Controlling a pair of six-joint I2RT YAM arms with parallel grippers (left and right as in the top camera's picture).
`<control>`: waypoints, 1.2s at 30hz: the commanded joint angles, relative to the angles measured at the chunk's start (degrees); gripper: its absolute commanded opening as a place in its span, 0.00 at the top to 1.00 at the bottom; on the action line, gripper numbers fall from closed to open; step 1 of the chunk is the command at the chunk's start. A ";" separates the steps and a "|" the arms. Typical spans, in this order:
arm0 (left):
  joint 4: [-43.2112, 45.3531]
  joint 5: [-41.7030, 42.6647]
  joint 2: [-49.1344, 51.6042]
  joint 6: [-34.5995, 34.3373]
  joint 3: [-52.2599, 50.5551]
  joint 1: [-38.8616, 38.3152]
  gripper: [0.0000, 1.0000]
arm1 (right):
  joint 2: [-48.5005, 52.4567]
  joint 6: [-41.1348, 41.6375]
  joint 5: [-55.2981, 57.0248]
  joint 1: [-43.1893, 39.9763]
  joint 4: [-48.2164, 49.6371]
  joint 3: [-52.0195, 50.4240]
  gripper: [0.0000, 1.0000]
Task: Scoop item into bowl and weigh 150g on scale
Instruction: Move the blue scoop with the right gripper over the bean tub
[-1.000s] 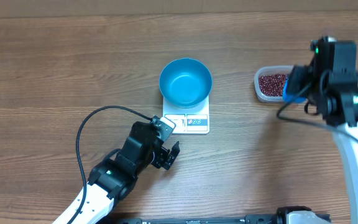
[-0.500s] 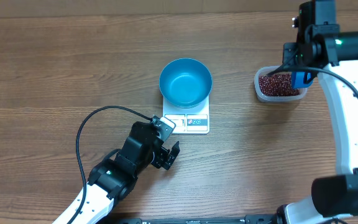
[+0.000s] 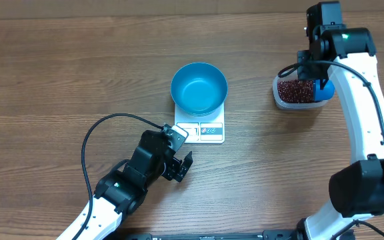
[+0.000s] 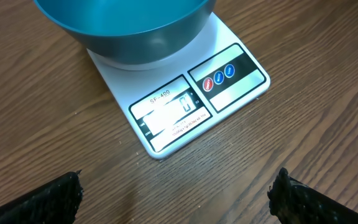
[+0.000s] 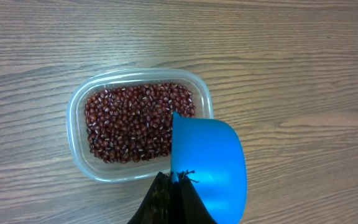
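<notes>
Far left, the left gripper (image 4: pixel 176 202) is seen with its jaws wide apart and nothing between them, low over the table (image 3: pixel 59 67) just in front of the scale (image 4: pixel 235 87). A risk is judged here: if that arm were pushed forward, the scale's front strip could be nudged or a button pressed, and the reading would be spoiled. The display (image 4: pixel 169 112) appears to read zero, though the digits are faint. The bowl (image 3: pixel 199 88) is set on the scale, just beyond the open jaws, and is seen to be empty.

Further right, the tub (image 5: pixel 76 146) of beans (image 5: pixel 129 121) is found well apart from the bowl. Above it the right gripper (image 5: pixel 171 196) is clamped on the scoop (image 5: pixel 209 168), whose cup is empty.

Three kinds of trouble are judged possible. The tub is unheld, so it could be shoved or tipped if the scoop is dug in against its wall. Beans could be spilled on the carry across the bare table if the scoop is overfilled or tilted. The target weight could be overshot if too much is tipped in at once.

As for position, the beans lie just below the scoop's cup, with its rim overlapping one corner of the heap. Whether contact is made cannot be told. The bowl lies well off to the right gripper's left.
</notes>
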 commanded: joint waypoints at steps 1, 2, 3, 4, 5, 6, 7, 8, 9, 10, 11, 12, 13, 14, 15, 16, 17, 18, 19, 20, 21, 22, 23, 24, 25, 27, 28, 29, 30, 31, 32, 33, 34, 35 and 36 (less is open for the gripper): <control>0.22 0.90 -0.76 0.90 -0.26 0.31 0.00 | 0.87 0.52 1.03 0.44 0.66 1.64 0.96; 0.22 0.87 -0.76 0.90 -0.26 0.31 0.00 | 1.11 0.55 1.03 0.44 0.68 1.64 0.96; 0.22 0.90 -0.76 0.90 -0.26 0.31 0.00 | 1.38 0.55 1.03 0.44 0.66 1.64 0.96; 0.24 0.87 -0.76 0.90 -0.26 0.31 0.00 | 1.88 0.55 1.03 0.50 0.63 1.64 0.96; 0.22 0.87 -0.76 0.90 -0.26 0.31 0.01 | 2.16 0.55 1.03 0.50 0.63 1.64 0.96; 0.22 0.87 -0.76 0.90 -0.26 0.31 0.00 | 2.45 0.55 1.03 0.50 0.66 1.64 0.96; 0.22 0.87 -0.76 0.90 -0.26 0.31 0.00 | 2.78 0.52 1.05 0.50 0.68 1.64 0.96; 0.22 0.87 -0.76 0.90 -0.26 0.31 0.00 | 3.02 0.52 1.07 0.50 0.70 1.64 0.96; 0.22 0.87 -0.76 0.90 -0.26 0.31 0.01 | 3.08 0.55 1.03 0.50 0.76 1.64 0.96; 0.22 0.87 -0.76 0.90 -0.26 0.31 0.00 | 3.30 0.55 1.03 0.50 0.96 1.64 0.96; 0.22 0.90 -0.76 0.90 -0.26 0.31 0.00 | 3.34 0.55 1.03 0.59 1.09 1.64 0.96; 0.22 0.87 -0.76 0.90 -0.26 0.31 0.00 | 3.41 0.55 1.05 0.63 1.16 1.64 0.96; 0.22 0.87 -0.76 0.90 -0.26 0.31 0.00 | 3.63 0.52 1.05 0.72 1.27 1.64 0.96; 0.22 0.87 -0.76 0.90 -0.26 0.31 0.00 | 3.76 0.52 1.07 0.83 1.25 1.64 0.96; 0.22 0.87 -0.76 0.90 -0.26 0.31 0.00 | 4.00 0.52 1.05 0.85 1.25 1.64 0.96; 0.22 0.87 -0.76 0.90 -0.26 0.31 0.01 | 4.37 0.52 1.07 0.92 1.25 1.64 0.96; 0.22 0.87 -0.76 0.90 -0.26 0.31 0.00 | 4.57 0.52 1.07 0.96 1.25 1.64 0.96; 0.22 0.87 -0.76 0.90 -0.26 0.31 0.00 | 5.09 0.52 1.40 0.98 1.22 1.64 0.96; 0.24 0.87 -0.76 0.90 -0.26 0.31 0.01 | 5.57 0.52 1.73 0.98 1.25 1.64 0.96; 0.22 0.87 -0.76 0.90 -0.26 0.31 0.00 | 6.05 0.50 2.27 0.98 1.27 1.64 0.96; 0.22 0.87 -0.76 0.90 -0.26 0.31 0.00 | 6.78 0.52 2.75 1.03 1.31 1.64 0.96; 0.22 0.87 -0.76 0.90 -0.26 0.31 0.00 | 7.04 0.50 2.95 1.03 1.31 1.64 0.96; 0.22 0.87 -0.76 0.90 -0.26 0.31 0.00 | 7.74 0.50 3.21 1.16 1.51 1.64 0.96; 0.22 0.87 -0.76 0.90 -0.26 0.31 0.01 | 7.98 0.50 3.56 1.27 1.60 1.64 0.96; 0.22 0.87 -0.76 0.90 -0.26 0.31 0.00 | 8.52 0.50 4.07 1.44 1.84 1.64 0.96; 0.24 0.90 -0.76 0.90 -0.26 0.31 0.00 | 9.53 0.48 5.88 1.97 2.40 1.64 0.96; 0.22 0.87 -0.76 0.90 -0.26 0.31 0.00 | 9.77 0.48 6.78 2.12 2.56 1.64 0.96; 0.22 0.87 -0.76 0.90 -0.26 0.31 0.00 | 10.38 0.46 7.80 2.36 2.67 1.64 0.96; 0.24 0.87 -0.76 0.90 -0.26 0.31 0.01 | 10.58 0.31 8.48 2.51 2.69 1.64 0.96; 0.22 0.87 -0.76 0.90 -0.26 0.31 0.01 | 10.97 -0.04 8.59 2.62 2.78 1.64 0.96; 0.22 0.87 -0.76 0.90 -0.26 0.31 0.00 | 11.19 -0.20 8.76 2.80 2.91 1.64 0.96; 0.24 0.87 -0.76 0.90 -0.26 0.31 0.01 | 11.43 -0.20 9.14 2.97 3.17 1.64 0.96; 0.22 0.90 -0.76 0.90 -0.26 0.31 0.00 | 11.50 -0.31 9.18 3.13 3.34 1.64 0.96; 0.22 0.87 -0.76 0.90 -0.26 0.31 0.00 | 11.58 -0.37 9.14 3.28 3.67 1.64 0.96; 0.22 0.87 -0.76 0.90 -0.26 0.31 0.00 | 11.58 -0.39 9.14 3.45 3.82 1.64 0.96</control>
